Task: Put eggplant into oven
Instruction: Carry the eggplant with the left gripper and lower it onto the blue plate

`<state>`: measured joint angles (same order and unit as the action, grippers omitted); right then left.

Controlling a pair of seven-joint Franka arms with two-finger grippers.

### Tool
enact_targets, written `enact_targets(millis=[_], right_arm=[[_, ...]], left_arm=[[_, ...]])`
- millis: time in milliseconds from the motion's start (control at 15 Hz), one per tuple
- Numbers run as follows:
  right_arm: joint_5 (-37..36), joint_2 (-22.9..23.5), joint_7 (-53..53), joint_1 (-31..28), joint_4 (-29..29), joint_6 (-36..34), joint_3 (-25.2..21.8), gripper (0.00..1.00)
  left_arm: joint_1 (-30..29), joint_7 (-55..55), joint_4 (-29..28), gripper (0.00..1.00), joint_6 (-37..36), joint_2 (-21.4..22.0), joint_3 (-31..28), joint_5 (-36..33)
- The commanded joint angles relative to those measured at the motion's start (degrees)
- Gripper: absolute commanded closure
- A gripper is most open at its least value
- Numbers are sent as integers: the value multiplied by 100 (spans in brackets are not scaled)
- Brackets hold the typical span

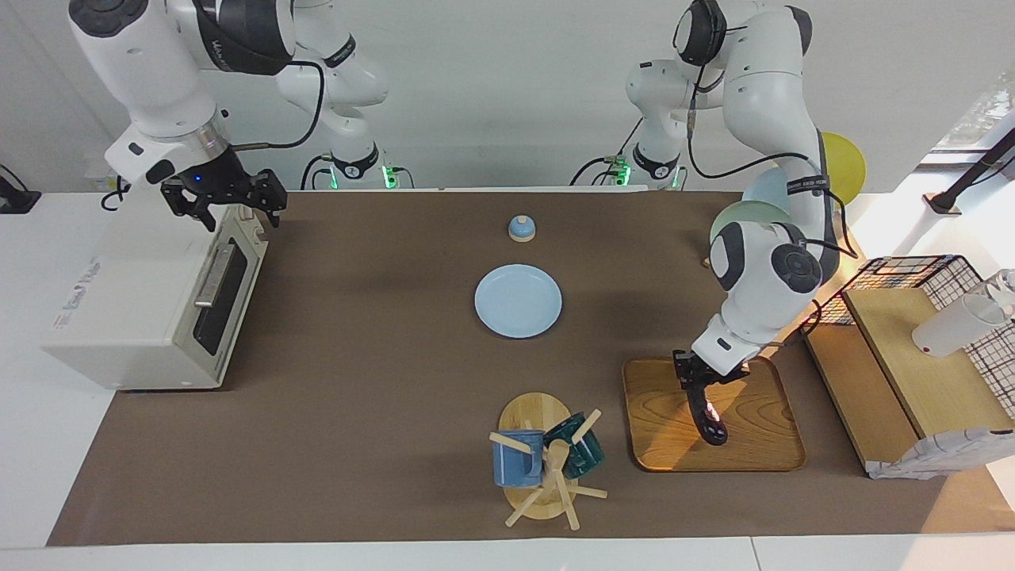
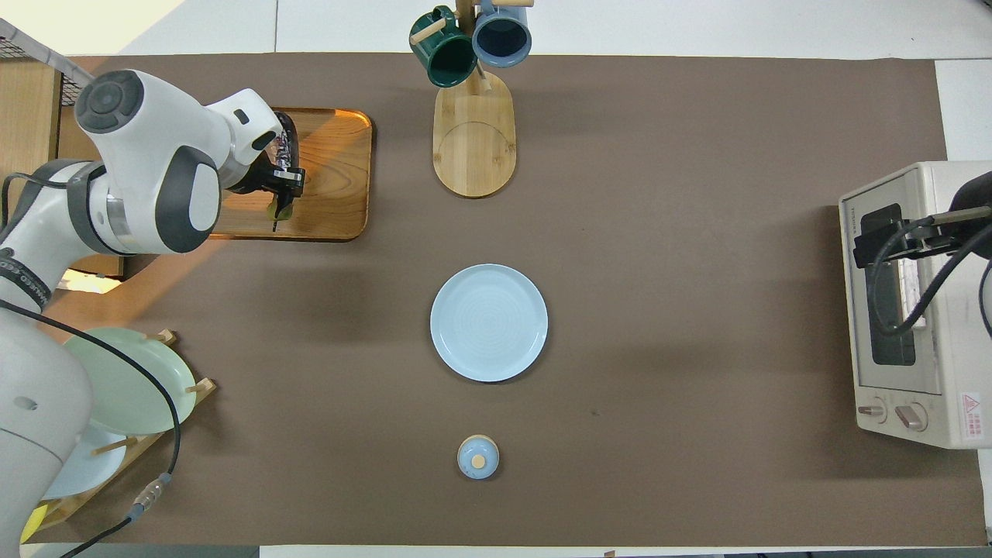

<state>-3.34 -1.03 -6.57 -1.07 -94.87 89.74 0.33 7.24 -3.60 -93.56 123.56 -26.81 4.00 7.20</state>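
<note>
Left gripper (image 1: 699,381) is down on the wooden tray (image 1: 761,444) at the left arm's end of the table, its fingers closed around the stem end of the one eggplant (image 1: 708,416). From there the eggplant runs away from the robots, its rounded tip at the farther end (whether that tip touches the tray is not clear). Right gripper (image 1: 238,202) hangs with its fingers spread and empty over the top front edge of the one oven (image 1: 127,309), which sits at the right arm's end with its door shut. Between them lie one blue plate (image 1: 518,300) and, nearer the robots, one small blue lid (image 1: 522,228). Two mugs, one blue (image 1: 515,458) and one dark green (image 1: 583,450), hang on a single wooden mug stand (image 1: 547,476) beside the tray
</note>
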Motion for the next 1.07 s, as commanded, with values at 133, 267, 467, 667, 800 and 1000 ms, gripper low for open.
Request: enact_targets(millis=[133,267,467,667,800,1000], right_arm=[[158,-73,-72,-191,-75,-97,2,0],[158,-134,-248,-245,-198,-44,2,73],[132,-397,-344,-393,-899,673,-15,100],[26,-364,-66,-630,-1332,1439,-24,100],[-261,-109,209,-684,-1289,1617,-33,100],[-510,129,226,-850,-1306,1740,-24,100]], left_arm=[[320,524,-136,100,-1403,1097,-31,361],[654,973,-338,100,-1510,1327,-13,361],[1400,1851,-557,100,-1397,1441,-13,370],[2059,2353,-1284,100,-696,1722,-13,370],[2543,2714,-2162,100,286,2021,-13,370],[3132,3145,-2624,100,1028,1882,-22,370]])
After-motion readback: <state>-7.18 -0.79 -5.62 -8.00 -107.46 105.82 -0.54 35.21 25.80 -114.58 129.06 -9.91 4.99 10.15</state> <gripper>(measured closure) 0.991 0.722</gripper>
